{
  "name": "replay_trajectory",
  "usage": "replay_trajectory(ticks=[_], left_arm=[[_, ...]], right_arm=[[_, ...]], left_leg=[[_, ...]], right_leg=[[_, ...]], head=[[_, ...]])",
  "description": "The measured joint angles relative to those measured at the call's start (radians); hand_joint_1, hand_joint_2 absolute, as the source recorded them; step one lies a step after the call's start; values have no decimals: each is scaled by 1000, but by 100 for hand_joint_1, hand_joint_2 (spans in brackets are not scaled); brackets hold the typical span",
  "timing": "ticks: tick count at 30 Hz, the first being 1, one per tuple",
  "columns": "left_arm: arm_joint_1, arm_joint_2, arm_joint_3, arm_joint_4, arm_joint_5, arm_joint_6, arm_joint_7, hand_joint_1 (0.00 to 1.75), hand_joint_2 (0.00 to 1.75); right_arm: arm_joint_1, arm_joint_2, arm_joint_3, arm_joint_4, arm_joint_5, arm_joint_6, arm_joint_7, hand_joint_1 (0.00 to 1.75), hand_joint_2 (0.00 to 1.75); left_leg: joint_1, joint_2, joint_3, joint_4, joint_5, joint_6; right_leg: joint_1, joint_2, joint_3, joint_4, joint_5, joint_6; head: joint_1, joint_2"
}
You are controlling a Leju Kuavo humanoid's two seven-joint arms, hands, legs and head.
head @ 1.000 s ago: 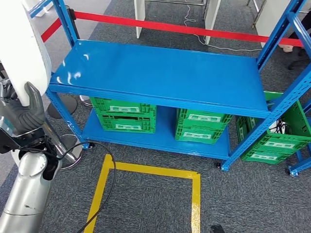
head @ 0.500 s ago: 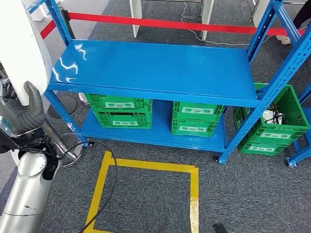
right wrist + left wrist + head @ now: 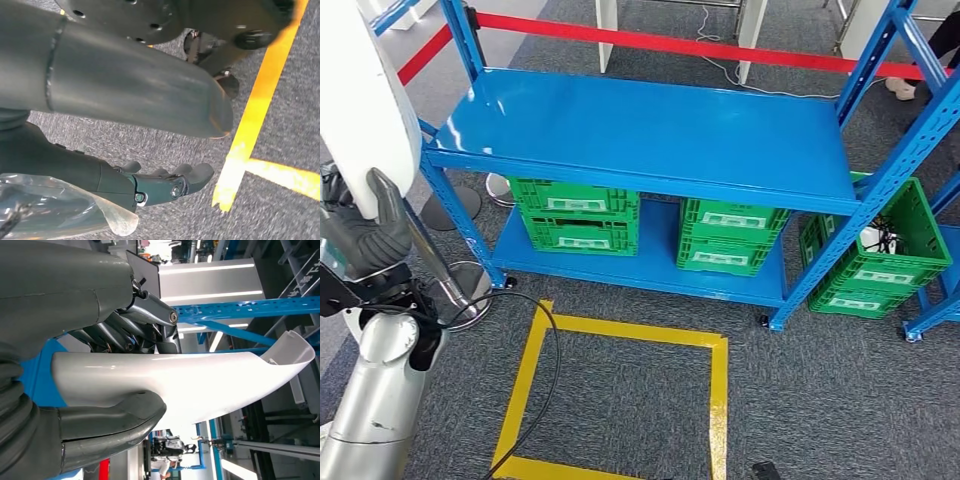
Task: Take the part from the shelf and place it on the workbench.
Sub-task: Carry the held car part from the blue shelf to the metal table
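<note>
Glossy white curved plastic part (image 3: 361, 95) clamped in left hand (image 3: 369, 225), raised beside blue steel shelf (image 3: 652, 135); right hand (image 3: 166, 182) hanging slack, fingers loosely apart, holding nothing. Likely to clip the shelf upright while turning, or slide loose given smooth shell.

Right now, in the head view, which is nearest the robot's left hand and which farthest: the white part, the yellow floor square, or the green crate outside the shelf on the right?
1. White part: gripped in the left hand.
2. Yellow floor square: lower middle.
3. Green crate: far right.
</note>
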Motion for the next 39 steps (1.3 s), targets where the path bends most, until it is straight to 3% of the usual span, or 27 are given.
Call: replay_trajectory(ticks=[2,3,7,9,11,12,13,14,15,17,19,21,23,25,27,28,29,31,32,33,35,37,39], left_arm=[[-1,-4,0,0,-8,19,-3,175,175],[-2,-7,0,0,-12,27,-5,175,175],[-4,-13,0,0,-33,41,-16,175,175],[-4,-13,-1,0,-50,46,-22,175,175],[-1,-12,-3,0,-69,54,-25,175,175],[1,-12,-4,0,-77,59,-26,175,175],[4,-12,-4,0,-82,62,-26,175,175],[6,-11,-5,0,-85,64,-26,175,175],[8,-11,-5,0,-87,65,-26,175,175],[8,-9,-5,-5,-91,66,-26,175,175],[8,-8,-6,-11,-101,68,-26,175,175],[15,-8,-6,-20,-114,73,-26,175,175],[25,-6,-6,-31,-129,76,-26,175,175],[33,-7,-6,-42,-141,76,-25,175,175],[43,-9,-6,-49,-150,76,-24,175,175],[49,-9,-6,-52,-153,77,-24,175,175],[53,-9,-6,-54,-155,77,-23,175,175],[58,-9,-6,-60,-158,77,-23,175,175],[58,-11,-6,-65,-161,77,-23,175,175],[57,-12,-6,-68,-163,77,-23,175,175],[56,-15,-8,-75,-169,77,-21,175,175],[58,-16,-9,-79,-172,77,-19,175,175],[57,-14,-9,-84,-174,77,-17,175,175]], right_arm=[[-1,0,-1,0,0,-3,1,0,0],[-3,0,-1,0,0,-4,1,0,0],[-2,1,-2,0,2,-5,-1,0,0],[-2,1,-2,0,3,-11,-4,0,0],[-3,1,-3,0,3,-19,-12,0,0],[-4,1,-4,0,3,-23,-17,0,0],[-3,1,-5,0,2,-28,-21,0,0],[-3,1,-7,0,3,-33,-24,0,0],[-3,1,-8,0,5,-40,-26,0,0],[-4,1,-8,0,13,-59,-26,0,0],[-4,1,-8,0,22,-80,-26,0,0],[-2,1,-8,0,28,-92,-28,0,0],[-1,1,-8,0,34,-101,-31,0,0],[-2,1,-8,0,37,-107,-31,0,0],[-2,1,-8,0,38,-110,-32,0,0],[-1,1,-8,0,38,-110,-32,0,0],[0,2,-8,0,38,-110,-33,0,0],[0,1,-8,0,38,-110,-36,0,0],[0,1,-8,0,39,-110,-37,0,0],[0,1,-8,0,40,-110,-39,0,0],[2,1,-8,0,42,-109,-41,0,0],[3,1,-8,0,45,-109,-42,0,0],[1,2,-8,-1,47,-109,-44,0,0]], left_leg=[[-2,0,-5,6,2,-5],[-4,0,-10,10,4,-10],[-7,-1,-26,21,6,-31],[-4,-2,-49,81,-39,-41],[-1,-2,-98,213,-111,-50],[0,-2,-121,273,-135,-52],[1,-2,-130,303,-140,-53],[1,-2,-122,296,-126,-51],[1,-1,-96,248,-96,-48],[-4,12,-29,112,-33,-37],[-10,25,4,33,-16,-26],[-11,18,2,19,-21,-17],[-5,6,-1,12,-15,-8],[-1,-5,-1,7,-10,0],[-1,-19,-3,8,-8,3],[-1,-27,-4,9,-7,3],[-1,-36,-4,10,-7,3],[-1,-57,-4,13,-7,2],[0,-67,-5,15,-8,0],[-1,-76,-8,20,-8,-4],[3,-96,-21,26,-4,-16],[8,-119,-33,26,5,-31],[5,-102,-44,42,-6,-43]], right_leg=[[-1,1,82,-138,42,-4],[-1,1,106,-180,49,-7],[-2,2,111,-201,56,-28],[-6,0,109,-205,62,-39],[-5,-1,105,-204,65,-44],[-5,-1,103,-204,66,-46],[-4,0,101,-203,67,-47],[-4,0,100,-202,67,-47],[-4,-1,100,-201,67,-47],[-1,-4,101,-198,66,-45],[4,-11,95,-195,66,-40],[6,-22,88,-193,68,-31],[5,-24,76,-177,50,-20],[4,-12,37,-91,-6,-12],[2,-5,-22,44,-63,-8],[2,-3,-41,86,-70,-7],[2,-1,-44,91,-58,-7],[-1,14,3,-10,10,-9],[-5,39,34,-76,37,-11],[-9,67,62,-131,55,-12],[-12,101,85,-175,56,-14],[-10,86,87,-181,58,-20],[-12,60,89,-187,64,-31]], head=[[0,0],[0,0],[-1,0],[-4,0],[-6,0],[-6,0],[-6,0],[-6,0],[-6,0],[-6,0],[-6,0],[-5,0],[-4,0],[-3,0],[-2,0],[-2,0],[-2,0],[-2,0],[-2,0],[-2,0],[-3,0],[-2,0],[-7,0]])
